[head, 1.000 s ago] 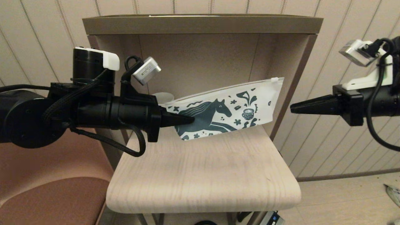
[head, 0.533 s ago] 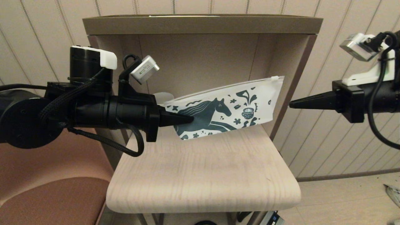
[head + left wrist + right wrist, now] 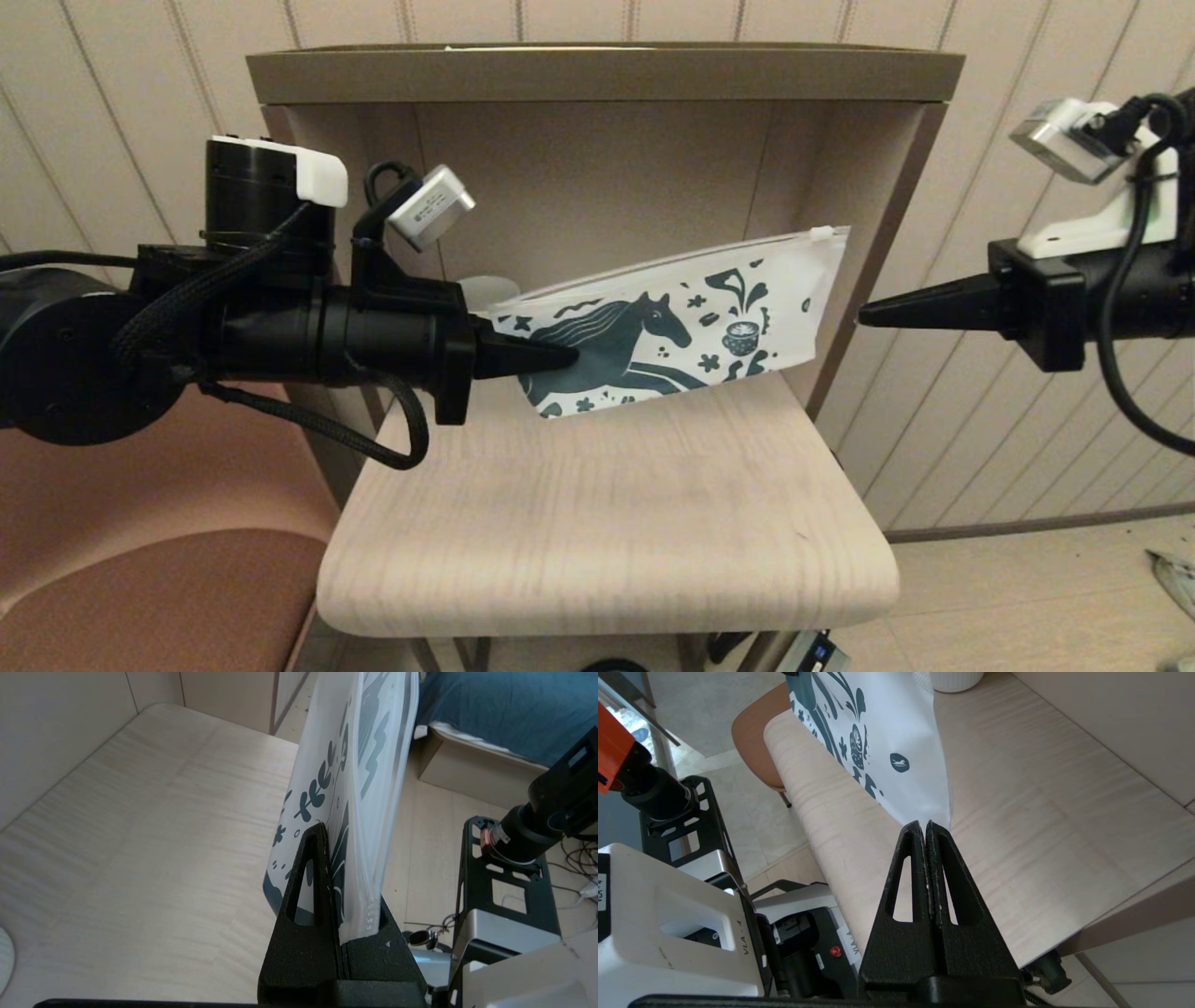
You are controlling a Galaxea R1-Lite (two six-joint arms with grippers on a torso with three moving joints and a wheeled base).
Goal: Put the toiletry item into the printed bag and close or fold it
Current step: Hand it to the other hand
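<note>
The printed bag (image 3: 691,327) is a flat white pouch with a dark teal horse. It hangs above the table, tilted up toward its zip slider (image 3: 820,235) at the right. My left gripper (image 3: 569,357) is shut on the bag's left end; one finger (image 3: 310,868) lies against the printed face (image 3: 336,756). My right gripper (image 3: 864,318) is shut and holds nothing, a short way right of the bag's right edge. In the right wrist view its tips (image 3: 926,825) point at the bag's corner (image 3: 887,732). The toiletry item is out of view.
The light wooden table (image 3: 607,523) lies below the bag, inside an open-fronted brown shelf unit (image 3: 607,75). A white ribbed mug (image 3: 490,287) stands at the back behind my left gripper. A brown chair seat (image 3: 140,597) is at the lower left.
My right gripper has edged up and left, closer to the bag's right edge. The left arm held still; the bag has hardly moved.
</note>
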